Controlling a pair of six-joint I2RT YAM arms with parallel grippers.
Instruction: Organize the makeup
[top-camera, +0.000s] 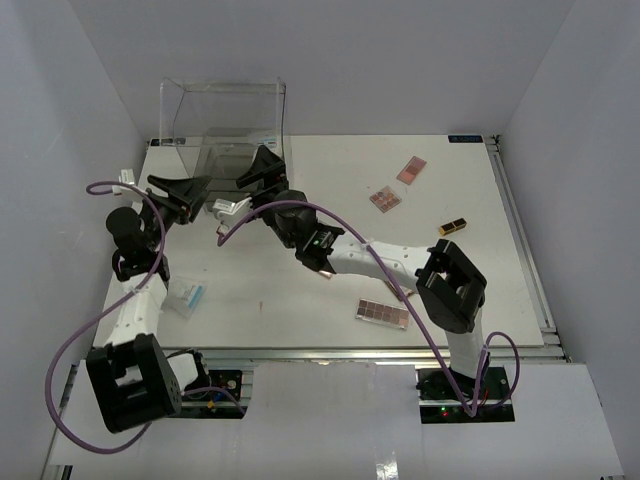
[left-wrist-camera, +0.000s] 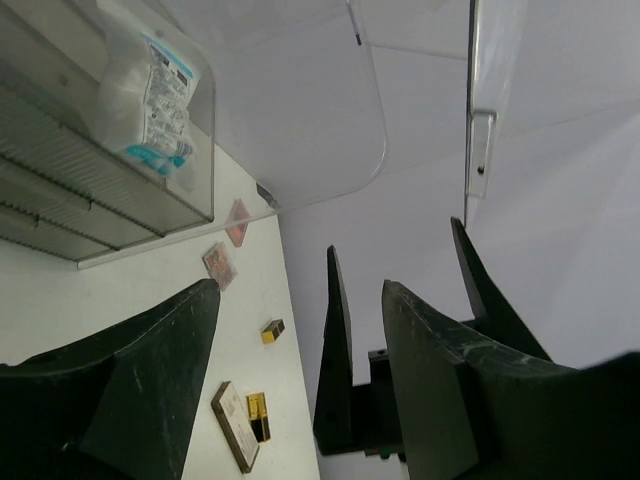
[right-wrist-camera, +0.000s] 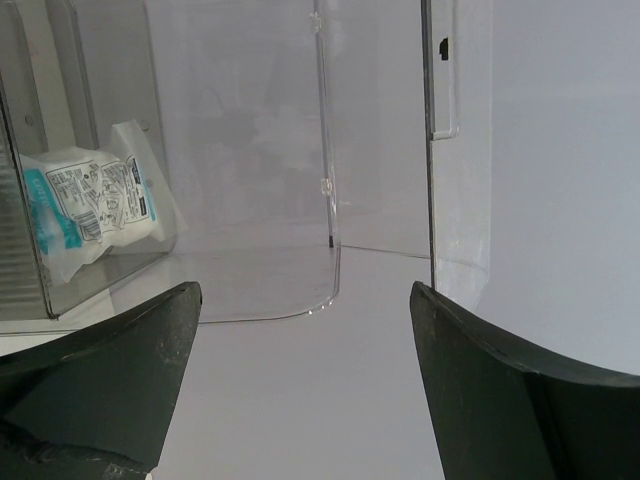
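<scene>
My left gripper (left-wrist-camera: 300, 295) and right gripper (right-wrist-camera: 305, 290) both stand wide, before the large clear plastic box (top-camera: 225, 100) (far left). A clear blue-white packet (right-wrist-camera: 90, 210) lies, I think, inside.

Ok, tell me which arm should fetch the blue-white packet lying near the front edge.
Left. The packet lies beside the left arm, whose fingers stand open and empty; the right arm is stretched across to the clear box.

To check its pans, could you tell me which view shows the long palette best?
The top view: the palette lies whole, pans facing up. The left wrist shows it small and oblique; the right wrist misses it.
</scene>
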